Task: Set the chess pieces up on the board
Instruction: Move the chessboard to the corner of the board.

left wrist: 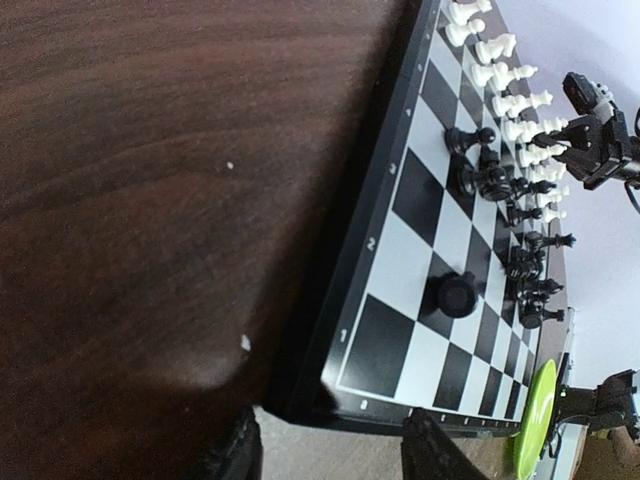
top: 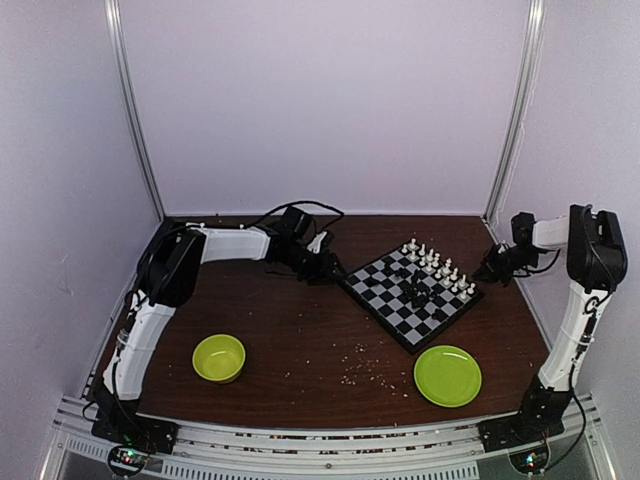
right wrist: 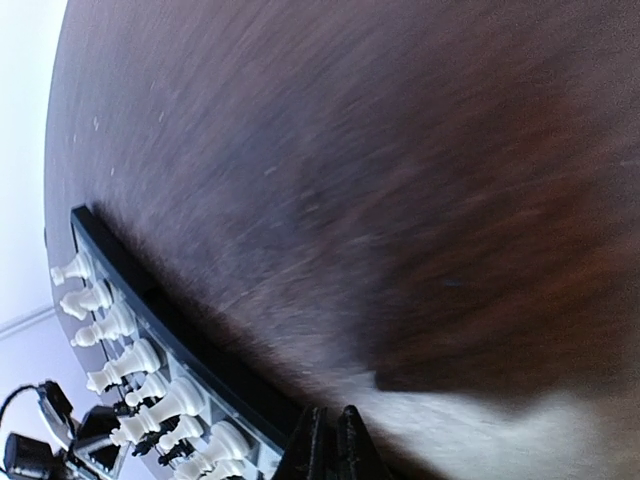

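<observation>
The table (top: 300, 340) looks like dark wood with a fine grain, smooth and a little glossy, and it shows pale reflections in the wrist views. The board (left wrist: 410, 260) has a smooth, shiny surface. The chess pieces (left wrist: 515, 102) look like glossy plastic. The bowl (top: 219, 357) and the plate (top: 447, 375) look like smooth green plastic. The arm shells (top: 235, 243) are matt white.

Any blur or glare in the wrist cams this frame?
Right wrist: table smeared, pale glare bottom right; white pieces fairly crisp. Left wrist: near table soft, with a pale glare patch; board sharp. Top external: evenly lit, chess pieces tiny.
</observation>
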`<state>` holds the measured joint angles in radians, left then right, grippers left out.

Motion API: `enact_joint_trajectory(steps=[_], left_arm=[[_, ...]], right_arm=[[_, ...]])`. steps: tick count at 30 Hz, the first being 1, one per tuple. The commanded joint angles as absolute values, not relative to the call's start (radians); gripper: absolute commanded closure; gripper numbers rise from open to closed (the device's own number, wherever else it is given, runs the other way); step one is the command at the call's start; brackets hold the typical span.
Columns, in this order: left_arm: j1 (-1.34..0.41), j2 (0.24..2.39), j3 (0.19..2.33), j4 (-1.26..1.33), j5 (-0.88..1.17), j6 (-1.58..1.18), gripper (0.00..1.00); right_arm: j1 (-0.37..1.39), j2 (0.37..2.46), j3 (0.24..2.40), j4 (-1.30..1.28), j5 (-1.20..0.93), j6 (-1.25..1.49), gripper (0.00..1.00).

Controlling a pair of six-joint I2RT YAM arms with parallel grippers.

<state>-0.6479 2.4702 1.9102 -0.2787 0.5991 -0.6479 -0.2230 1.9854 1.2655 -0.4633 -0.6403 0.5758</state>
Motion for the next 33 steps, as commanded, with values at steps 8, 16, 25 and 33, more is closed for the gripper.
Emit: enact_joint_trajectory(steps=[8, 16, 25, 33], left_arm=[[-0.595, 2.405, 1.936, -0.267, 0.467, -0.689, 0.49], [-0.596, 2.556, 2.136, -0.311, 0.522, -0.746, 0.57], [-0.634, 2.601, 2.158, -0.311, 0.619, -0.743, 0.61], [-0.659, 2.554, 2.071, -0.314, 0.648, -0.707, 0.63]], right_arm=[[-0.315, 1.845, 1.126, -0.452, -0.543, 0.597, 0.95], [-0.31, 1.842, 1.081, -0.478, -0.528, 0.586, 0.99], [-0.261, 1.887, 1.072, -0.501, -0.587, 0.574, 1.0], [-0.225, 1.876, 1.069, -0.506, -0.592, 0.581, 1.0]])
